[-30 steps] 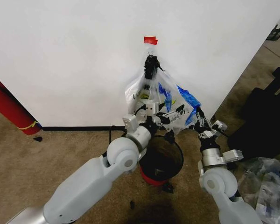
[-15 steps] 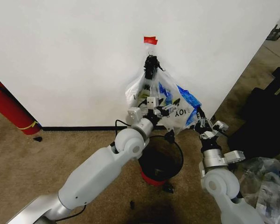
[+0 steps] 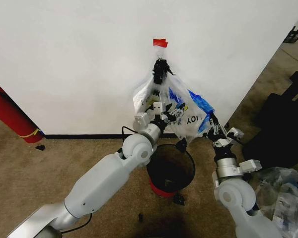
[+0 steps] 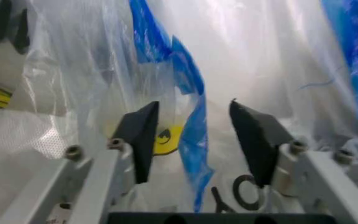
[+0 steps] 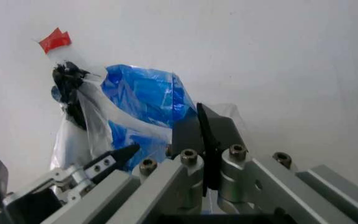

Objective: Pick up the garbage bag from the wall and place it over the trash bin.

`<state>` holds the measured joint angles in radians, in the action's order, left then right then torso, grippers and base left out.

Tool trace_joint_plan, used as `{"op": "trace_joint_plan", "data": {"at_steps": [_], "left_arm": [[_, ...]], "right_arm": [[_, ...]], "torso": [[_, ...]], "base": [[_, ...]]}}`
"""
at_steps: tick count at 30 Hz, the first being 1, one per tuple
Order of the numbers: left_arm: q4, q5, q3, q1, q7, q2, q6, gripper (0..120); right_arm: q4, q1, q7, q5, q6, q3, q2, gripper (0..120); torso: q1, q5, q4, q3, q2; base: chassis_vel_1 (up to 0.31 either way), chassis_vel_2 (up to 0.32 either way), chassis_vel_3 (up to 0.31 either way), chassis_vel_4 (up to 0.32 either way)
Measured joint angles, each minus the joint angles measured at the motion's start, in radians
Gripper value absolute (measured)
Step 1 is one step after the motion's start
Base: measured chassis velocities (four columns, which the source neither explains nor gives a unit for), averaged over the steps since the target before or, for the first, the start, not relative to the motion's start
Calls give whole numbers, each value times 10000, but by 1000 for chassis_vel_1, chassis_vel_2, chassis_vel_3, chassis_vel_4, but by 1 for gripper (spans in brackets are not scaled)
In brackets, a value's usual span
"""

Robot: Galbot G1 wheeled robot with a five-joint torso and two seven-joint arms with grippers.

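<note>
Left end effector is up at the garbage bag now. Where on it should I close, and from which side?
Close on the loose fold of the garbage bag hanging between the open fingers of the left end effector, coming straight in from the room side toward the wall. The film there hangs slack and bunched. The right end effector is shut on the bag's right edge.

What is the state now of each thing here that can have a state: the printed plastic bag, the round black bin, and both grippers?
Thin translucent white garbage bag: hanging on the wall under a red tape tab, not on the bin.
Round black trash bin: upright, open, unlined.
Left gripper: open, fingers either side of a bag fold.
Right gripper: shut on the bag's edge.
</note>
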<state>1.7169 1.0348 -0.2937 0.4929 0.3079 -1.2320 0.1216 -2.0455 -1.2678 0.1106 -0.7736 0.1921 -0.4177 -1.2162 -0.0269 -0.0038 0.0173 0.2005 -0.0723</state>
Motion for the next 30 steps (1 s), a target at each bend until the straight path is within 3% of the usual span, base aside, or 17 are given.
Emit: {"op": "trace_joint_plan", "data": {"at_steps": [13,25,30], "left_arm": [[-299,2,-25,-87,100,-124,-83,0],[1033,350,793,513,353,426,-154,0],[2313,622,1723,1460,446,1351,-140,0]], "right_arm": [[-2,53,9,-70,0,-35,43,0],[7,115,53,-77,-7,-18,19,0],[44,220,109,-103,-58,63,-6,0]], "torso": [[0,-1,-1,0,0],[0,-2,0,0,-1],[2,-4,-2,0,-2]], "base": [[0,0,0,0],[0,0,0,0],[0,0,0,0]]}}
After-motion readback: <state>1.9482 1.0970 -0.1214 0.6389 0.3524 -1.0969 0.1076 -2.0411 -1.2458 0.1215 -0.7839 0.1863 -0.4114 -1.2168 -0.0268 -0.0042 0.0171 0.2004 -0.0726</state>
